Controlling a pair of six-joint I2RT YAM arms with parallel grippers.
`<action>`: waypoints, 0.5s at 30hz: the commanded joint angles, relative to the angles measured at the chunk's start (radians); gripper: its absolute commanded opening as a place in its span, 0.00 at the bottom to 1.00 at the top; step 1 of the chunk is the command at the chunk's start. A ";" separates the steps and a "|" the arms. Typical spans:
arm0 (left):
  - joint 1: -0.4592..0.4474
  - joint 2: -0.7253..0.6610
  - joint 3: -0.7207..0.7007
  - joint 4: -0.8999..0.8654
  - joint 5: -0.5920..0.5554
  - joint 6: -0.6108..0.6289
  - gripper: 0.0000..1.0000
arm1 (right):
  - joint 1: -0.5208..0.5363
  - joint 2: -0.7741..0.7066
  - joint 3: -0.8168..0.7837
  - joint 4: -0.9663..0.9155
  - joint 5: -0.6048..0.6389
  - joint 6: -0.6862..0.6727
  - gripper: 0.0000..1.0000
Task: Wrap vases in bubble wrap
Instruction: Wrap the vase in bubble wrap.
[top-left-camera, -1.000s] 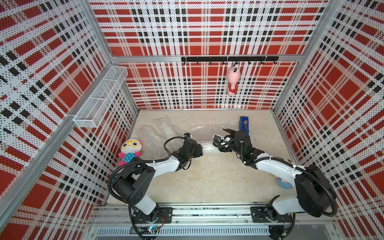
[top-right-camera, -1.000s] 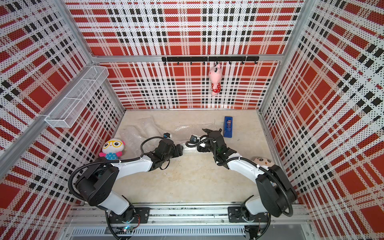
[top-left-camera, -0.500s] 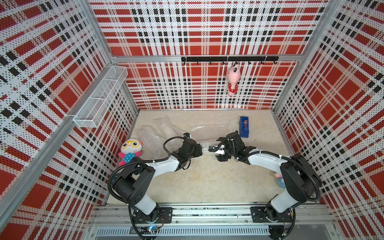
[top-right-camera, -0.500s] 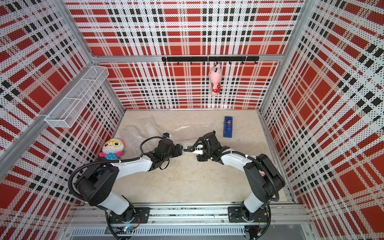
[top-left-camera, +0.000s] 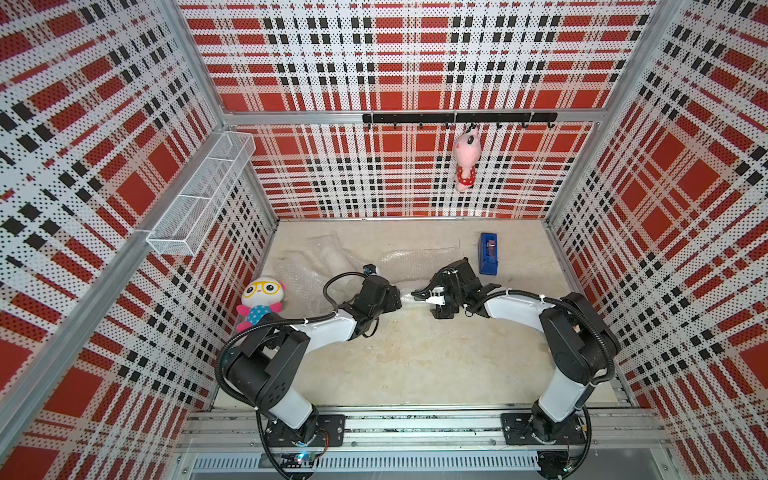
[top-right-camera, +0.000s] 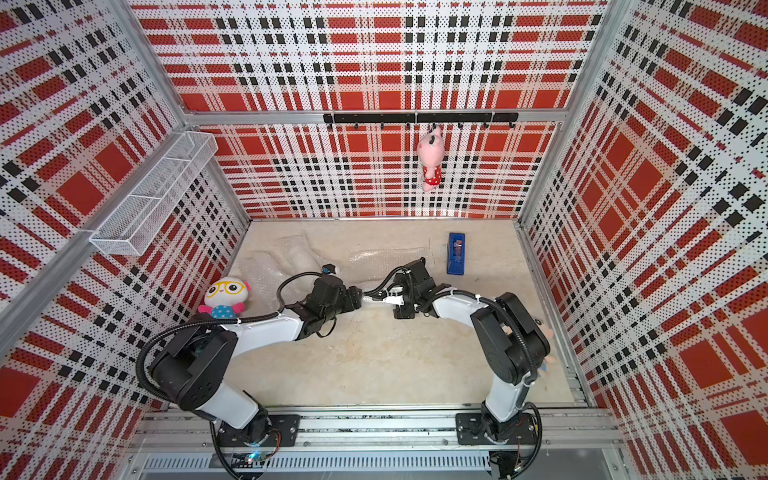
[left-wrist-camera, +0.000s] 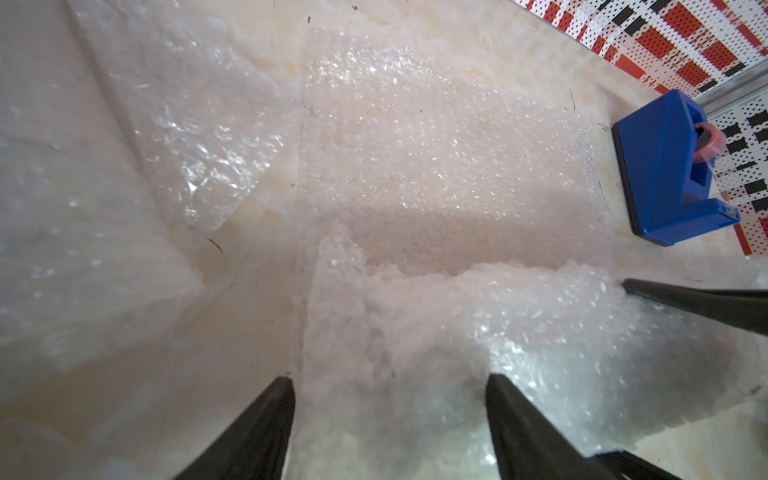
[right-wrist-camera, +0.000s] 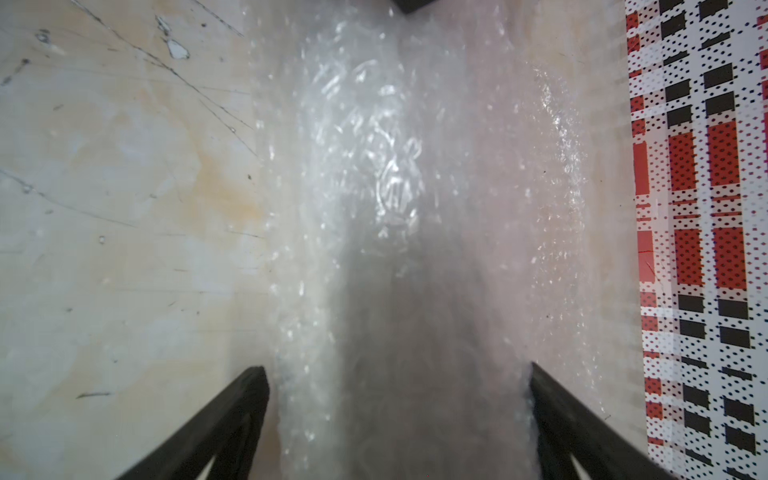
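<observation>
A rolled bundle of bubble wrap (left-wrist-camera: 415, 324) lies on the table between my two grippers in the middle. A dim tube shape shows through the bundle (right-wrist-camera: 374, 208); no bare vases are in view. My left gripper (left-wrist-camera: 388, 380) is shut on one end of it, with wrap filling the gap between the jaws. My right gripper (right-wrist-camera: 397, 368) is open and straddles the other end, one finger on each side. In both top views the grippers (top-left-camera: 399, 297) (top-right-camera: 368, 296) meet nearly tip to tip. A flat sheet of bubble wrap (top-left-camera: 419, 259) lies just behind them, and crumpled sheets (top-left-camera: 316, 266) lie back left.
A blue tape dispenser (top-left-camera: 488, 253) stands at the back right, near the right arm. A plush doll with glasses (top-left-camera: 261, 297) leans on the left wall. A pink plush (top-left-camera: 467, 162) hangs from the rear hook rail, and a wire basket (top-left-camera: 199, 195) sits high on the left wall.
My right gripper has come in towards the left one and lowered over the free end of the bundle. The left arm and its grip have stayed still.
</observation>
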 joint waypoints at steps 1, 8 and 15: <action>0.017 0.032 0.011 -0.029 -0.002 0.028 0.75 | -0.009 0.044 0.004 -0.050 -0.004 -0.025 0.96; 0.038 0.050 0.047 -0.031 0.009 0.036 0.76 | -0.014 0.093 0.018 -0.040 0.029 -0.008 0.89; 0.071 -0.002 0.065 -0.051 0.005 0.040 0.77 | -0.007 0.096 0.040 -0.061 0.046 0.062 0.76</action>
